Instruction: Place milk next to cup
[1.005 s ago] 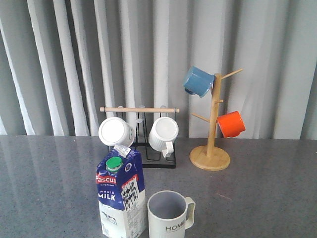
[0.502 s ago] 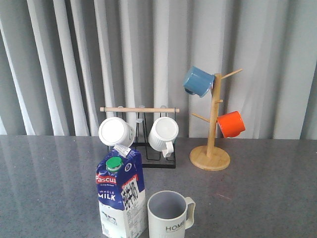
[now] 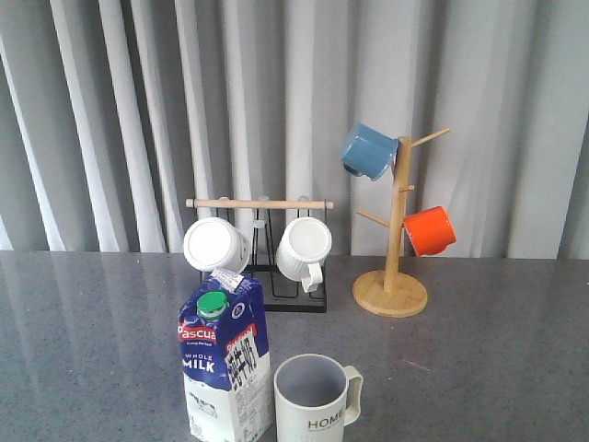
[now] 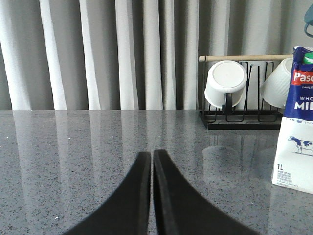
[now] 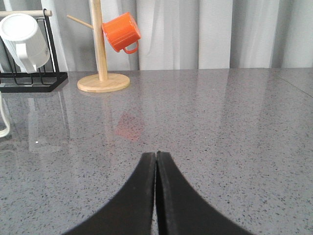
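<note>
Milk (image 3: 224,364) stands just left of cup (image 3: 316,399), lower centre.
Both tools (image 4: 152,161) (image 5: 156,161) pressed together, empty, over bare tabletop (image 3: 497,368).

Bare grey speckled table (image 3: 83,341) flanks the upright blue-and-white milk carton (image 3: 224,364) and off-white "HOME" cup (image 3: 316,398), which stand just beside each other.

Only the fingers of each arm show. The left gripper (image 4: 152,161) has two matte black fingers — broad at the base, curving smoothly to slim tips. The right gripper (image 5: 156,161) looks alike — plain black, without visible markings, screws or cables.
</note>
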